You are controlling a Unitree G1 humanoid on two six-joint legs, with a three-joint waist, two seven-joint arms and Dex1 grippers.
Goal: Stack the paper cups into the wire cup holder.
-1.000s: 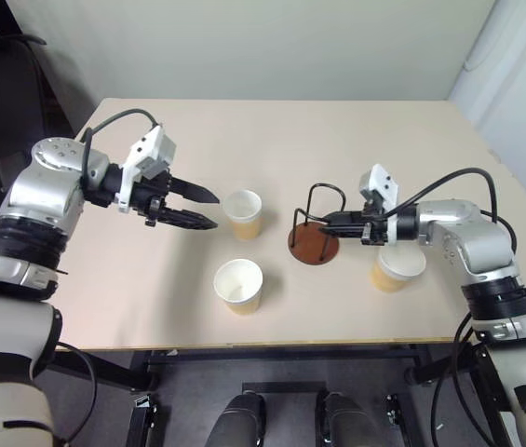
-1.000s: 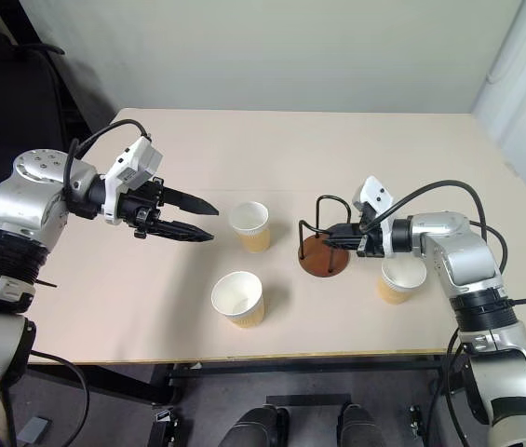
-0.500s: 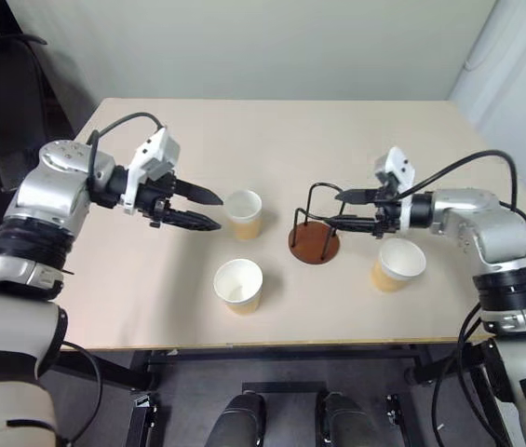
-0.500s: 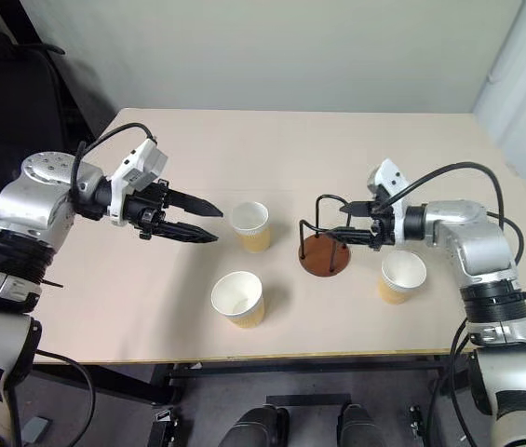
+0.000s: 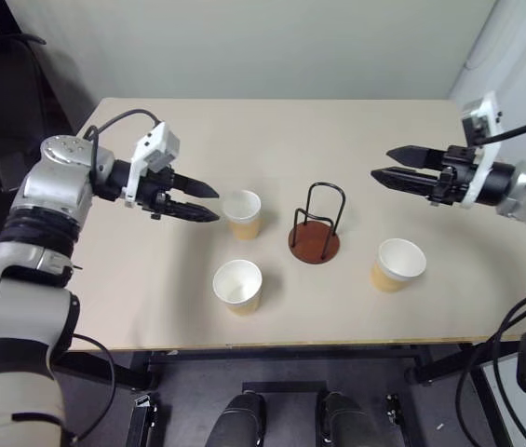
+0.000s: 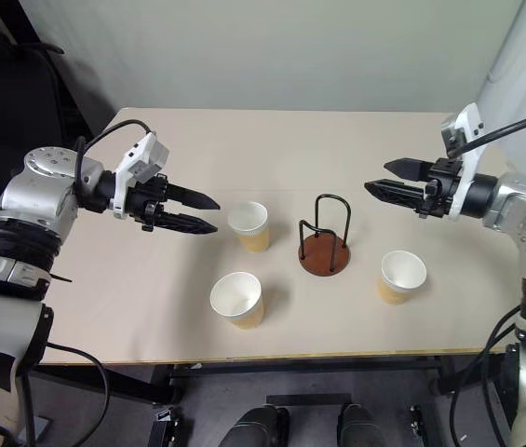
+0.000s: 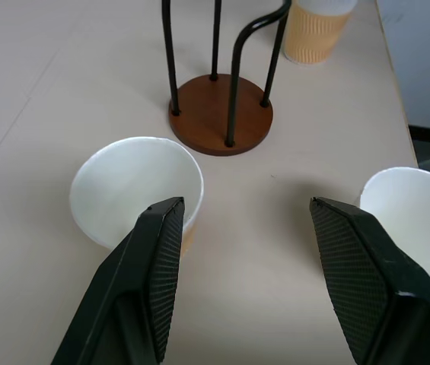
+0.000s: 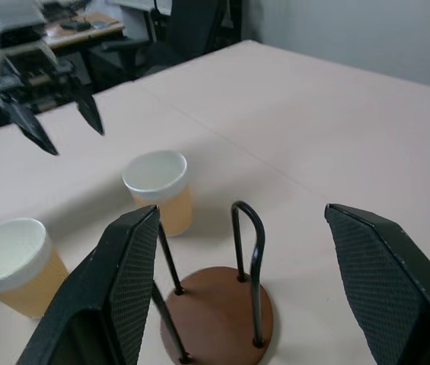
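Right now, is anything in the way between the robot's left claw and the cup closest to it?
No. The left gripper hangs open right beside the nearest paper cup, with only bare table between them. The wire cup holder stands on the cup's far side.

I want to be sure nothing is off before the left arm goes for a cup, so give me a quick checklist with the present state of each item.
1. Left pincer open, holding nothing: ok.
2. Nearest paper cup upright, mouth up, just off the left fingertips: ok.
3. Wire cup holder upright on the table, no cup in it: ok.
4. Right pincer open, raised well clear of the holder: ok.
5. Other two cups, front cup and right-hand cup, standing upright, apart from the holder: ok.
6. Whether the left pincer lines up with the cup's wall for a clean grip: cannot tell.
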